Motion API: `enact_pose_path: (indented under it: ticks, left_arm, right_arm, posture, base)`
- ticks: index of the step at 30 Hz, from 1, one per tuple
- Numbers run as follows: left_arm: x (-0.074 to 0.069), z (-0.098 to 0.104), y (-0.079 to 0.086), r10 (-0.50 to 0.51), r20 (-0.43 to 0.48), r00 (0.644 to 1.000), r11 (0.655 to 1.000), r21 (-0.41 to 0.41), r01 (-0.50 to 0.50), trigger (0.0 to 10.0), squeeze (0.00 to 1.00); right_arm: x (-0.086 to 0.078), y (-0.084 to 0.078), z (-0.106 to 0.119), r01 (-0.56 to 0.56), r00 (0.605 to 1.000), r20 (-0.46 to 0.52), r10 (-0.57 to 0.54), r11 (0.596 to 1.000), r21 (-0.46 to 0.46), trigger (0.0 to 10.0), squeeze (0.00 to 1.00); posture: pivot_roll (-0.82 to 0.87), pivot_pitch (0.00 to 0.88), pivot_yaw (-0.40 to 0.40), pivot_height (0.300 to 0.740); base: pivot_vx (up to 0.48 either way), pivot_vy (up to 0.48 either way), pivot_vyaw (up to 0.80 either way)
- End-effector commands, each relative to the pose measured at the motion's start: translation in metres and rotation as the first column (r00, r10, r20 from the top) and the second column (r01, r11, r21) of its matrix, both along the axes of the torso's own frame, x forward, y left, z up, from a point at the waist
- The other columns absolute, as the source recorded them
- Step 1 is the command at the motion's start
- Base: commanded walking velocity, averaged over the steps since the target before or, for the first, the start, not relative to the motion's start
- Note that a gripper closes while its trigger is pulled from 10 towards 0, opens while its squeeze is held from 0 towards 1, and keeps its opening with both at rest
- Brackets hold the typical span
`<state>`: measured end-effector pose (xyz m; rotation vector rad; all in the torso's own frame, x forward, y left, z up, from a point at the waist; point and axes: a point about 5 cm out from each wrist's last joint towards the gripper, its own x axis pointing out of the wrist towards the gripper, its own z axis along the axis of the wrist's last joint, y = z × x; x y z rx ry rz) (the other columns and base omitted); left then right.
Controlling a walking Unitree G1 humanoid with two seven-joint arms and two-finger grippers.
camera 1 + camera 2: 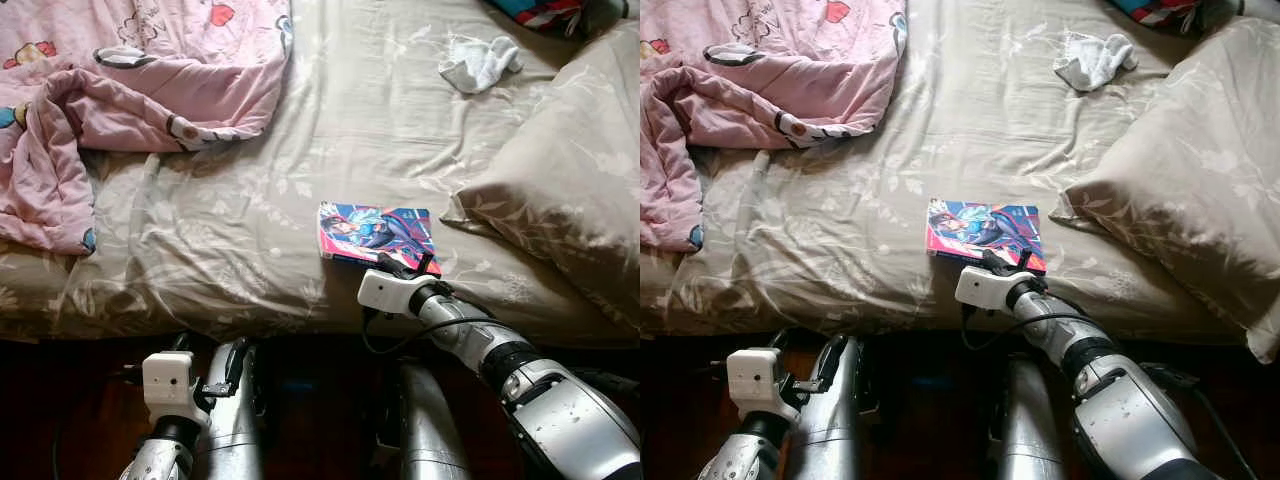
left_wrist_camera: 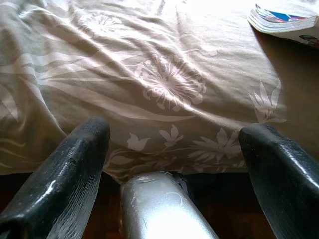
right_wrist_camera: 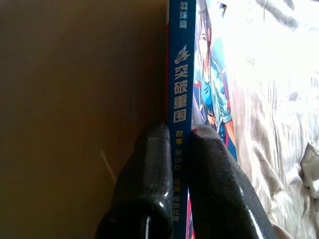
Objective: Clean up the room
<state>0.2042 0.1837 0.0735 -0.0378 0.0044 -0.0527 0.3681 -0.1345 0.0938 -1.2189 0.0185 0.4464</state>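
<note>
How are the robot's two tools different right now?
The right tool is stretched out onto the bed, shut on the comic book's spine; the left tool hangs low at the bed's near edge, open and holding nothing. Both have two black fingers.

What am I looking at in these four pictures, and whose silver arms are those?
They belong to a humanoid robot tidying a bedroom. Two pictures come from its head, looking down at a bed; two come from cameras on its wrists. On the bed lie a pink quilt, a pillow, a white cloth and a book. The right gripper pinches the book by its spine. The left gripper waits open at the bed's edge.
</note>
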Motion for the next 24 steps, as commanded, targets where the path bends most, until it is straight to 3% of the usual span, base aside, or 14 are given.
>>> enact_pose_path:
  ticks: [1,16,17,18,19,20,24]
  left_arm:
    - [-0.0077,-0.0088,-0.0010,-0.006,-0.058,0.998,1.000,0.010,0.007,10.0,0.00]
    - [-0.0055,-0.0083,0.0003,-0.005,-0.060,0.998,1.000,0.011,0.006,10.0,0.00]
    - [-0.0054,-0.0083,0.0004,-0.005,-0.060,0.998,1.000,0.010,0.005,10.0,0.00]
    - [-0.0051,-0.0083,0.0004,-0.005,-0.061,0.998,1.000,0.010,0.006,10.0,0.00]
    - [-0.0051,-0.0083,0.0004,-0.005,-0.061,0.998,1.000,0.010,0.006,10.0,0.00]
    - [-0.0050,-0.0084,0.0002,-0.006,-0.061,0.998,1.000,0.009,0.007,10.0,0.00]
    - [-0.0043,-0.0087,-0.0003,-0.009,-0.063,0.998,1.000,0.008,0.010,10.0,0.00]
  right_arm:
    - [-0.0038,-0.0108,-0.0077,0.033,0.999,-0.033,-0.034,0.999,-0.013,10.0,0.00]
    - [-0.0039,-0.0075,-0.0068,-0.003,0.999,-0.049,0.003,1.000,-0.015,10.0,0.00]
    - [-0.0040,-0.0075,-0.0070,-0.003,0.999,-0.052,0.002,1.000,-0.012,10.0,0.04]
    - [-0.0041,-0.0076,-0.0072,-0.002,0.999,-0.054,0.002,1.000,-0.011,10.0,0.73]
    - [-0.0041,-0.0076,-0.0072,-0.002,0.999,-0.054,0.002,1.000,-0.011,10.0,0.73]
    - [-0.0043,-0.0078,-0.0074,-0.002,0.998,-0.057,0.001,1.000,-0.010,10.0,1.00]
    - [-0.0046,-0.0084,-0.0080,0.000,0.998,-0.062,0.000,1.000,-0.009,10.0,1.00]
  posture:
    - [0.21,0.487,-0.068,0.612]
    - [0.22,0.494,-0.067,0.612]
    - [0.22,0.494,-0.067,0.612]
    - [0.22,0.495,-0.066,0.612]
    - [0.22,0.495,-0.066,0.612]
    - [0.22,0.496,-0.066,0.612]
    - [0.21,0.494,-0.065,0.612]
  base:
    - [0.000,0.000,0.00]
    - [0.000,0.000,0.00]
    - [0.000,0.000,0.00]
    - [0.000,0.000,0.00]
    - [0.000,0.000,0.00]
    - [0.000,0.000,0.00]
    - [0.000,0.000,0.00]
